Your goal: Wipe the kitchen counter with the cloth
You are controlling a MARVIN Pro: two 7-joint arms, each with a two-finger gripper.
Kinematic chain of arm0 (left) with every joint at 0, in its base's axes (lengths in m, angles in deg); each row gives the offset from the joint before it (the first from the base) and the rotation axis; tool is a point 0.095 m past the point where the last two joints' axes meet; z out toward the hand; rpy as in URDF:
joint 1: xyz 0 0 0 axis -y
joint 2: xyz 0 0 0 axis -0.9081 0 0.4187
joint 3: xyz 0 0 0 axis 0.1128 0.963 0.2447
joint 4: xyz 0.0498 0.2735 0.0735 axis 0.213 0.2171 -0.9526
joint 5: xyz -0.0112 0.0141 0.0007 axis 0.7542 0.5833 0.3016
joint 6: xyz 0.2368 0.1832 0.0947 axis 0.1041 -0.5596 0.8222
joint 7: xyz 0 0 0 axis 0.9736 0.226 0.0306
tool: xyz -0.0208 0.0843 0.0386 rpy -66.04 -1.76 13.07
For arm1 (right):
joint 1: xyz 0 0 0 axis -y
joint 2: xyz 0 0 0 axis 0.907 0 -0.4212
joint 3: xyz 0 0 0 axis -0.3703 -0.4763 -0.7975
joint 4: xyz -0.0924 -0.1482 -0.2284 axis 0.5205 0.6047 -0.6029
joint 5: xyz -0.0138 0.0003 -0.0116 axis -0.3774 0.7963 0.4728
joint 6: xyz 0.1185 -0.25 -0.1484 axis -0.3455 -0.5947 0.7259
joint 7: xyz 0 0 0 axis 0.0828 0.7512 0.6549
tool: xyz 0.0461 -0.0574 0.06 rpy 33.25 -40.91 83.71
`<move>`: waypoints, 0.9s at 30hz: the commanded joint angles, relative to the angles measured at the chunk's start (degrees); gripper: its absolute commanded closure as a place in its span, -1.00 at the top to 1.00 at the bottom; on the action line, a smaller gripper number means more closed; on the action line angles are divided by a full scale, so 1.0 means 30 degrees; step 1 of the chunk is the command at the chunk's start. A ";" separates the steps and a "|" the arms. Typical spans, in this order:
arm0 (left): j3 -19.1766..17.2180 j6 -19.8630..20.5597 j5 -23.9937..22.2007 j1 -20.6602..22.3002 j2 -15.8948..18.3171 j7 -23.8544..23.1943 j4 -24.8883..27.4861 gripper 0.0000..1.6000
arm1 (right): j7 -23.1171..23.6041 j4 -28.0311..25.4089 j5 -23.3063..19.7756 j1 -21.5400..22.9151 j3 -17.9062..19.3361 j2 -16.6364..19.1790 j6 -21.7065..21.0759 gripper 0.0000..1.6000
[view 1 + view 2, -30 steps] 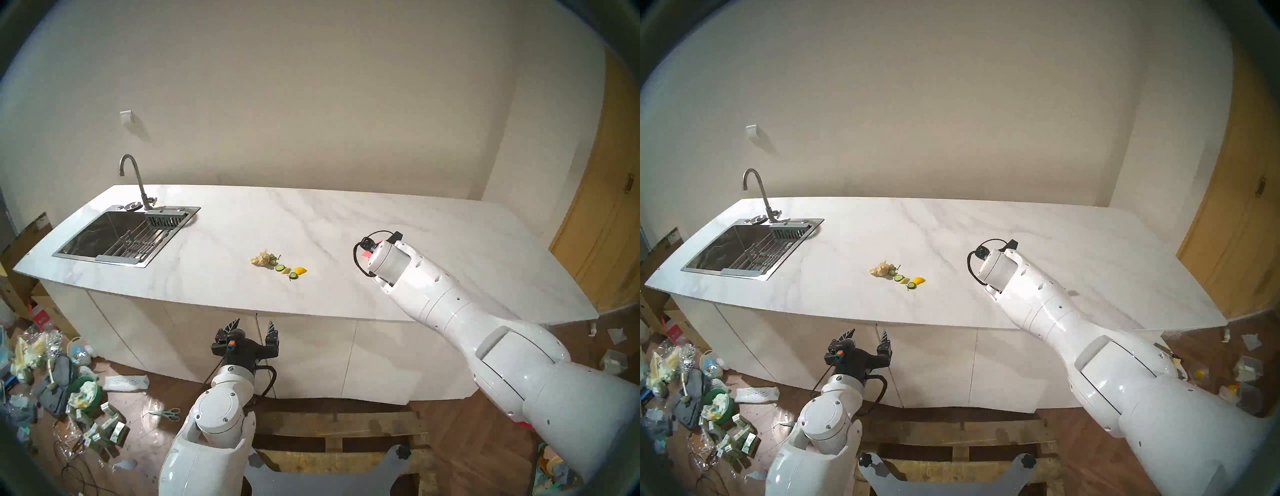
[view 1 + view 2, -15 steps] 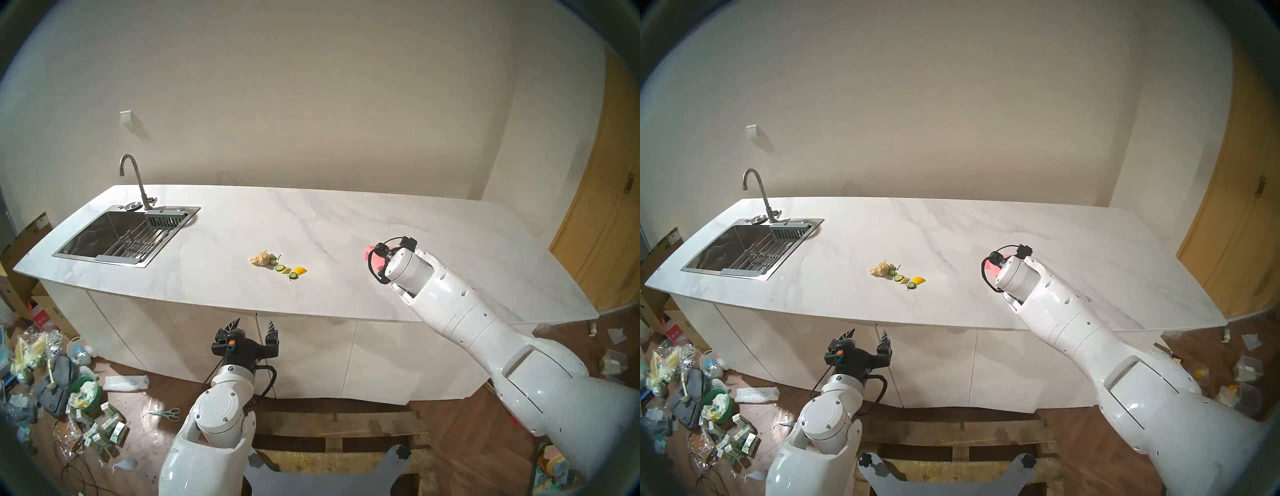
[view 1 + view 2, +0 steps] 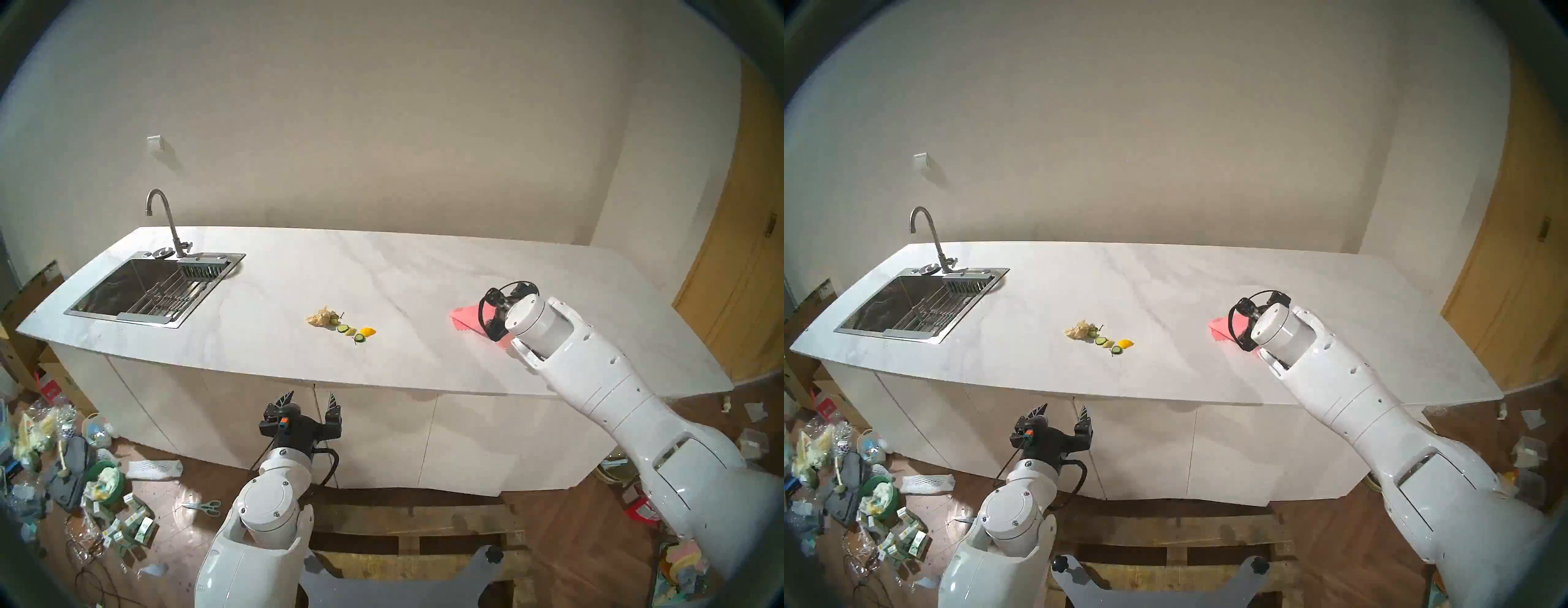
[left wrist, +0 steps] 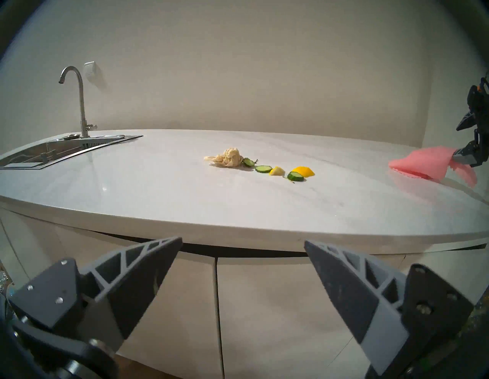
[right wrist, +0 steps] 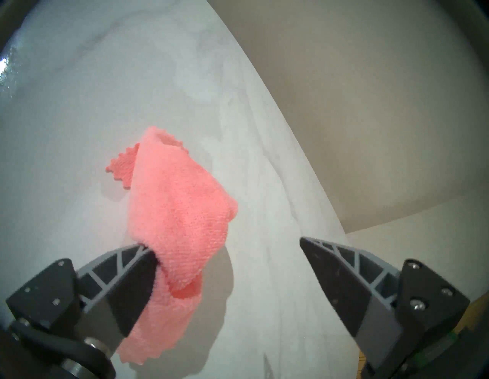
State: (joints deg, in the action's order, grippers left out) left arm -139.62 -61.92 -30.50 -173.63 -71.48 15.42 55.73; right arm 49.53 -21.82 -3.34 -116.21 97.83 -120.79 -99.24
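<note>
Cloth (image 5: pixel 174 211) drapes against one of the right fingers (image 5: pixel 127 285), spread wide.

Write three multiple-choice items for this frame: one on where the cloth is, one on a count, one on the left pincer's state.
1. Where is the pink cloth?
A) in the sink
B) on the counter, at the right pincer
C) on the floor

2. How many cucumber slices lie on the counter?
A) one
B) three
C) six

3. What state is the left pincer in?
A) open and empty
B) shut on the cloth
C) shut on a slice

Key:
1 B: the cloth rests on the marble, draped against one finger of the open right pincer.
2 B: the left wrist view shows three green discs.
3 A: its fingers stand wide apart below the counter's front edge, with nothing between them.
</note>
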 commanded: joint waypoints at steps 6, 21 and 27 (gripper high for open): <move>0.0048 -0.0154 -0.0005 0.0192 -0.0032 -0.0023 0.0461 1.00 | 0.2055 -0.3382 -0.3799 -0.2077 0.3245 0.1280 -0.0064 1.00; 0.0063 -0.0196 -0.0015 0.0128 -0.0025 -0.0024 0.0649 1.00 | 0.7822 -0.6701 -0.9196 -0.4721 0.5563 0.4149 -0.1844 1.00; 0.0066 -0.0210 -0.0029 0.0056 -0.0017 -0.0032 0.0778 1.00 | 0.9552 -0.7444 -1.1036 -0.5182 0.7640 0.5165 -0.2454 1.00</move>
State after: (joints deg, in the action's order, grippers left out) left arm -139.57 -61.94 -30.52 -173.59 -71.46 15.47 55.97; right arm 73.04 -40.20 -29.84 -130.59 112.96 -110.46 -104.61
